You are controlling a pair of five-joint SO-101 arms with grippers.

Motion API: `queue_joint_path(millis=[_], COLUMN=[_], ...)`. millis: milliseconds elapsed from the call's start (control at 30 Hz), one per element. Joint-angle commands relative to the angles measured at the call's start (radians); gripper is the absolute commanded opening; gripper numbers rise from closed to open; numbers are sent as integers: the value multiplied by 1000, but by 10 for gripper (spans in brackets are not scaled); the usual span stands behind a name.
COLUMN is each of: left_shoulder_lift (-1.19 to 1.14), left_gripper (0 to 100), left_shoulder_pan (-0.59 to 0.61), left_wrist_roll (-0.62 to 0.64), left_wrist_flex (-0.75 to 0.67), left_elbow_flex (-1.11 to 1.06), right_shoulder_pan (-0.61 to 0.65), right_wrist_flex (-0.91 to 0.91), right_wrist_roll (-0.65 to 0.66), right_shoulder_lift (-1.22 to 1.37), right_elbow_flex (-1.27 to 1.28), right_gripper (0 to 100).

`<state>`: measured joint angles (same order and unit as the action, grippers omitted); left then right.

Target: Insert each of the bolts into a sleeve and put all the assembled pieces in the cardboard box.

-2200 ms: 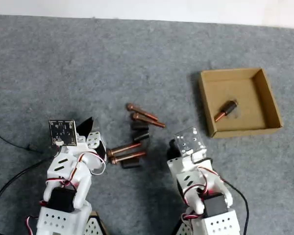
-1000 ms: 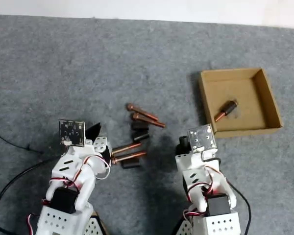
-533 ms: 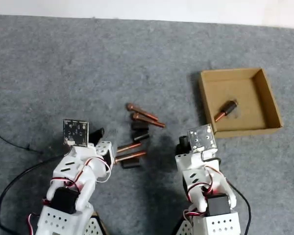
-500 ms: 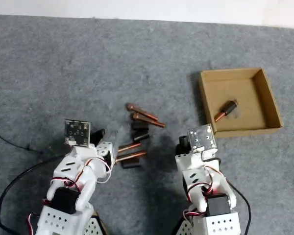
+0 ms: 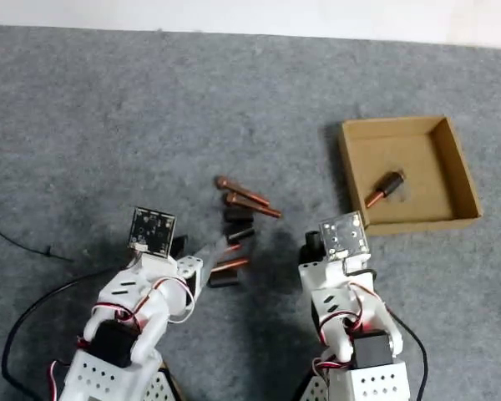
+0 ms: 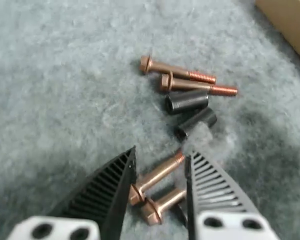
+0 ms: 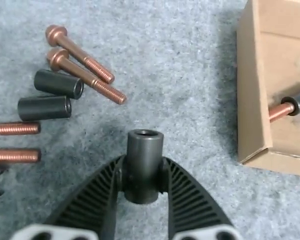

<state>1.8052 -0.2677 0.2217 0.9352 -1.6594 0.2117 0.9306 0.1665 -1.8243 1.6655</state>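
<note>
Our left gripper (image 6: pixel 160 156) stands open at a middling width, its two fingers apart and low over the grey carpet (image 6: pixel 65 75). Between those fingers lies the near bolt (image 6: pixel 157 175), its flanged head towards the wrist and its threaded end pointing out past the fingertips. We cannot tell whether either finger touches it. The second bolt (image 6: pixel 162 204) lies just beside it, further in towards the palm. Ahead of the fingertips sit two loose sleeves (image 6: pixel 186 101), side by side. Beyond them are the far bolts (image 6: pixel 176 70), a pair lying close together and nearly parallel.

Our right gripper (image 7: pixel 143 167) is clamped on the held sleeve (image 7: pixel 144 147). The sleeve stands out past the fingertips with its open bore facing away from the palm. Ahead of this gripper and off to its outer side, the cardboard box (image 7: pixel 250 90) rests on the carpet, well apart from the fingers. In it lies one assembled piece (image 7: pixel 290 106), a bolt seated in a black sleeve. On the gripper's inner side, ahead of it, are the far bolts and the loose sleeves. In the high view we see that whole cluster lying between our two grippers, nearer the left one.
</note>
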Motion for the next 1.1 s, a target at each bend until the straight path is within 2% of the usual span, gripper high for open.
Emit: queue_joint_path(millis=[0,100,300,433,533,667,733,833,933,1067], left_shoulder_lift=[-147,-372,-803,-966,-1021,-1027,-1027,-1029,-1035,-1038], left_gripper=[163,164,165,162,161,162,162,164,165,165], left_shoulder_pan=[-15,5,68,107,97,15,-45,-90,-87,-76], left_wrist_roll=[-6,-6,-11,-147,-261,-466,-562,-680,-729,-807], left_wrist_flex=[5,-6,-129,-269,-293,-123,-86,-155,-218,-224], left_elbow_flex=[120,211,384,407,430,475,461,409,394,390], right_shoulder_pan=[-12,-12,-12,-12,-12,-12,-12,-12,-12,-12], right_wrist_flex=[-35,-35,-35,-35,-35,-35,-35,-35,-35,-35], right_wrist_roll=[-11,-11,-11,-11,-11,-11,-11,-11,-11,-9], right_shoulder_lift=[-16,-16,-16,-16,-16,-16,-16,-16,-16,-16], right_elbow_flex=[2,2,2,2,2,-1,-1,-1,-1,-1], right_gripper=[5,5,5,5,5,5,5,5,5,5])
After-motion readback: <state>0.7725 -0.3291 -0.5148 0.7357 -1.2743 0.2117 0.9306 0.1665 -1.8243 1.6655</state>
